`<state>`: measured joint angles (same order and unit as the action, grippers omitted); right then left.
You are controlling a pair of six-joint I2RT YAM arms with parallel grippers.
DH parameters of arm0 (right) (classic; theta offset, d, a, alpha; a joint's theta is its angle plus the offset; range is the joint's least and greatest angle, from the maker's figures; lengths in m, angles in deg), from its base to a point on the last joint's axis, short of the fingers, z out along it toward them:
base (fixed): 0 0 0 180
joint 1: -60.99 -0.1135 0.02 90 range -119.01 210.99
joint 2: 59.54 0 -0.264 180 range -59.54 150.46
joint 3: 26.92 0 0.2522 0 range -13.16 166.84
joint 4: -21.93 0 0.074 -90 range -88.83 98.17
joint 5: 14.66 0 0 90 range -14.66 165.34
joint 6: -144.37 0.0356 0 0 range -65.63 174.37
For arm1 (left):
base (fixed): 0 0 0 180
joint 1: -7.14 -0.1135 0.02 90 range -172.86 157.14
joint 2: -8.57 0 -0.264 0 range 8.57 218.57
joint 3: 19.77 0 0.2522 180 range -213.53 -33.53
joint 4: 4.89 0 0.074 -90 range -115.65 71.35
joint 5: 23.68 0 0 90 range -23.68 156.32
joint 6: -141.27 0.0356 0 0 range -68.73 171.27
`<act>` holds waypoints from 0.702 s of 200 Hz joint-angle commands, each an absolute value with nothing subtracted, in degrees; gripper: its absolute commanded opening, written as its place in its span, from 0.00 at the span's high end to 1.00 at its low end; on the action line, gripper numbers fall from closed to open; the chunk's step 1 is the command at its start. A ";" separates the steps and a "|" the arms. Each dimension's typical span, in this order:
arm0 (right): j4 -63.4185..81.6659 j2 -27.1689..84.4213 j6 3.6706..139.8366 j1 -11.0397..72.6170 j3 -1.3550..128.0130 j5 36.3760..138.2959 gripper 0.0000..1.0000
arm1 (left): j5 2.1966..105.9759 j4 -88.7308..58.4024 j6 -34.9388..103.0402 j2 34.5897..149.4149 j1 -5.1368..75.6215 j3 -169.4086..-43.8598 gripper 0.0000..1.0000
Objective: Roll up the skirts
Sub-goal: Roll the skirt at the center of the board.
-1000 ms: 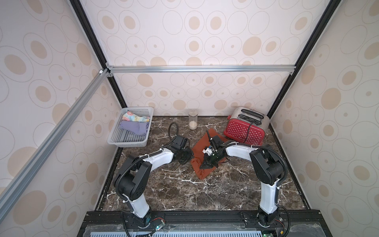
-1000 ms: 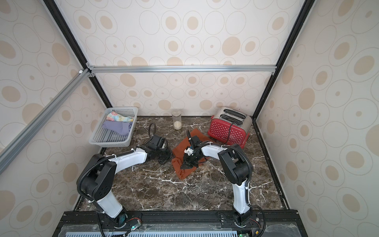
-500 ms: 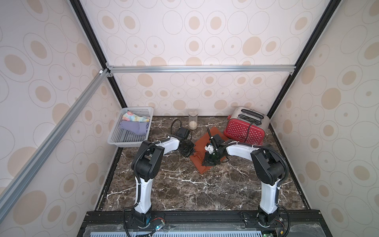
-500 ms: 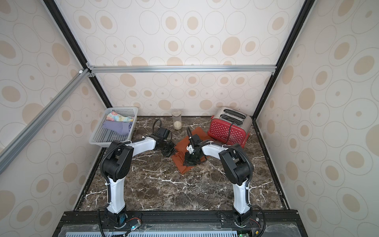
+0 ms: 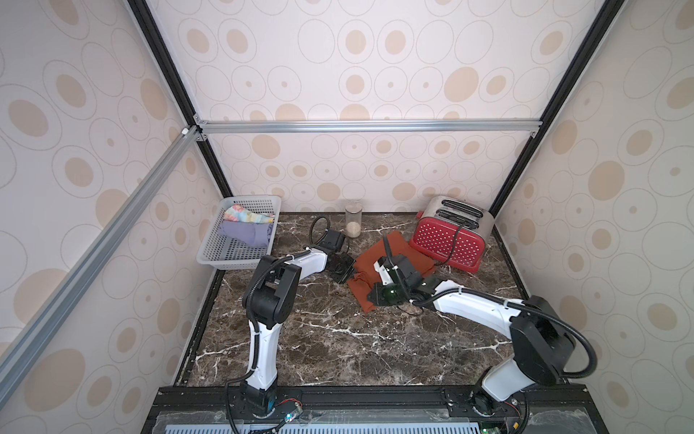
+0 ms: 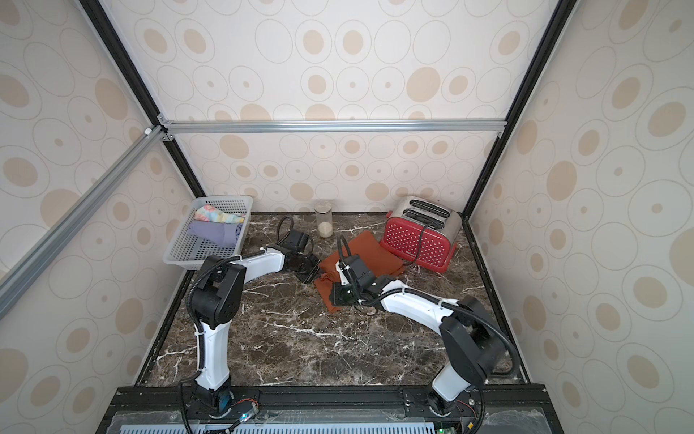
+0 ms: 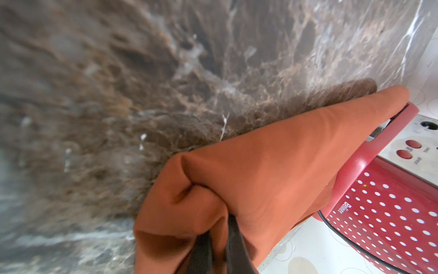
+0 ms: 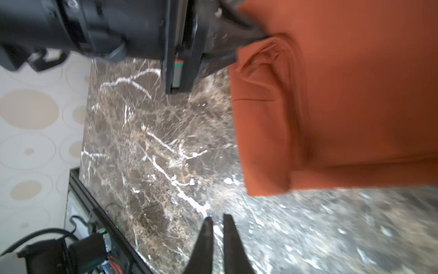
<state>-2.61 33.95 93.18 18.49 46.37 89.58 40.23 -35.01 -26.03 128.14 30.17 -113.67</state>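
Rust-orange cloth skirt (image 5: 403, 246) folded mid brown marble tabletop (image 5: 338, 338) — left gripper (image 7: 220, 233) pinches its 9 o'clock edge, probably to start the roll; right gripper (image 8: 216, 221), closed on nothing, hovers off the 6 o'clock corner.

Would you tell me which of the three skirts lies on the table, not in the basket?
The rust-orange skirt lies on the marble table; the lavender skirt and the floral skirt sit in the white basket.
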 commanded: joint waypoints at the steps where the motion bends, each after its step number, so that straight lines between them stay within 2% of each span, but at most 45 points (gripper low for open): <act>1: -1.82 41.62 94.64 18.25 50.60 89.40 0.93 | 43.04 -36.16 -27.76 129.88 29.07 -112.64 1.00; 38: -7.47 49.53 93.01 19.51 56.46 84.08 0.98 | 41.70 -35.43 -28.13 128.31 28.24 -111.22 1.00; 115: -6.65 51.90 93.02 22.92 54.14 88.18 1.00 | 37.51 -32.43 -29.39 126.32 24.13 -110.70 0.96; 130: -7.19 52.90 92.30 23.10 54.65 88.68 1.00 | 36.16 -29.63 -31.09 126.57 23.08 -110.79 0.89; 140: -7.18 53.64 92.08 23.17 54.67 89.07 1.00 | 35.99 -29.22 -31.28 126.41 22.37 -111.38 0.78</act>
